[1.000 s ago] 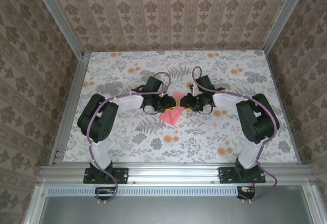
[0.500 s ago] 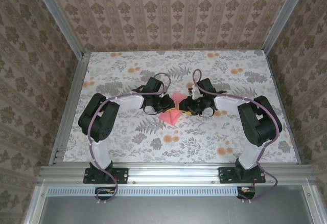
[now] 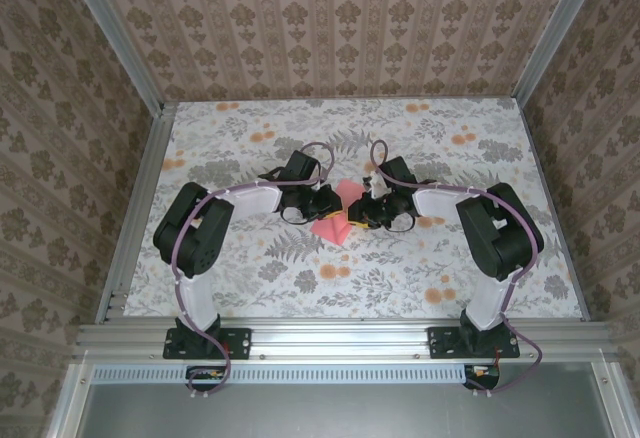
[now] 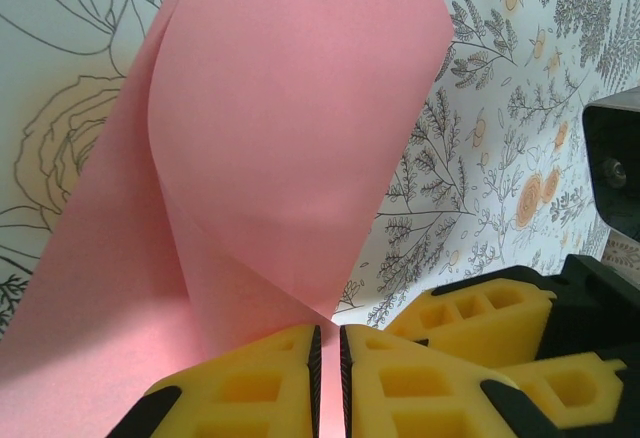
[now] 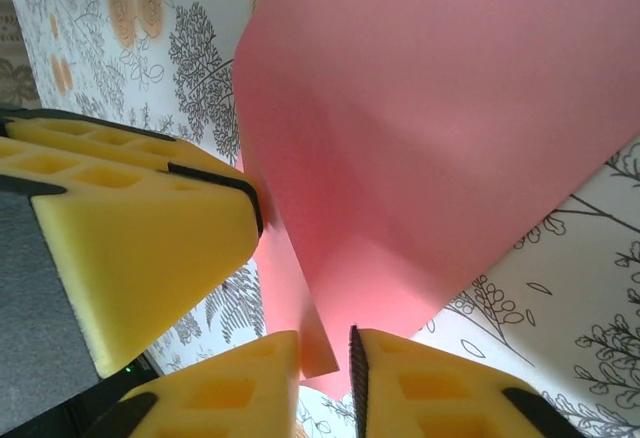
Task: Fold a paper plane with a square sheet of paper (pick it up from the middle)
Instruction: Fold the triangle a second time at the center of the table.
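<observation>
No text, number, brand or sign can be read. The thin salmon-pink square sheet of paper [image 4: 290, 128] is plain, and the flower-printed counter [image 3: 400, 278] bears drawings alone, without lettering.

Paper sheet [image 4: 290, 128] matt, smooth; L pincer pads [image 4: 240, 393] plastic.

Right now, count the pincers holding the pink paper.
1. The left pincer pinches the paper from its left; the right pincer is still a little open.
</observation>
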You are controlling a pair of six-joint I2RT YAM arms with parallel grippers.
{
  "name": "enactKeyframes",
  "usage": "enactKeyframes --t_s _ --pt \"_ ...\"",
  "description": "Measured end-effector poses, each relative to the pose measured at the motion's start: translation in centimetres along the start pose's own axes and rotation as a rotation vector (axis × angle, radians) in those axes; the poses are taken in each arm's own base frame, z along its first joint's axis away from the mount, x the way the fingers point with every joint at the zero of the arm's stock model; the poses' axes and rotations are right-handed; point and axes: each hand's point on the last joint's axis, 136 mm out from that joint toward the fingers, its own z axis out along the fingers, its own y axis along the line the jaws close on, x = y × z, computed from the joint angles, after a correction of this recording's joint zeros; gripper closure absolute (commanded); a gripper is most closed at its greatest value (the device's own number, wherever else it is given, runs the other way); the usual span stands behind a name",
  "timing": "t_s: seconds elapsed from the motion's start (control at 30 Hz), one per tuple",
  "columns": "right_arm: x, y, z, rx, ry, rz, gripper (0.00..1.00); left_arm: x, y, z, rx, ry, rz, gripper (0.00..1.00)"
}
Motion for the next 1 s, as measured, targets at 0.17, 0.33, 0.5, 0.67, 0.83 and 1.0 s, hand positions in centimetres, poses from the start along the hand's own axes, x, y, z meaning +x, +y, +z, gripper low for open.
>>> enactKeyframes --t_s 0.17,0.33,0.5,0.67,0.83,1.0 --pt "-0.4 0.0 0.1 0.006 -0.006 -0.001 0.91 0.0 0.0 0.0 0.000 0.000 0.000 0.84" --pt "-1.2 -0.2 0.1 0.034 -0.030 -0.016 0.92 0.0 0.0 0.0 0.002 0.002 0.000 0.82" --pt "-1.6 -0.6 0.0 0.071 -0.043 -0.027 0.92 0.2 -0.1 0.0 0.009 0.010 0.001 0.79" --pt "-1.6 -1.4 0.2 0.108 -0.040 -0.025 0.92 0.4 -0.3 0.0 0.017 0.020 0.004 0.78" --pt "-1.6 -2.1 0.4 0.134 -0.035 -0.024 0.92 0.6 -0.2 0.3 0.020 0.034 0.006 0.78" --pt "-1.7 -2.3 0.4 0.146 -0.038 -0.030 0.92 1.0 0.2 1.1 0.010 0.057 0.004 0.78"
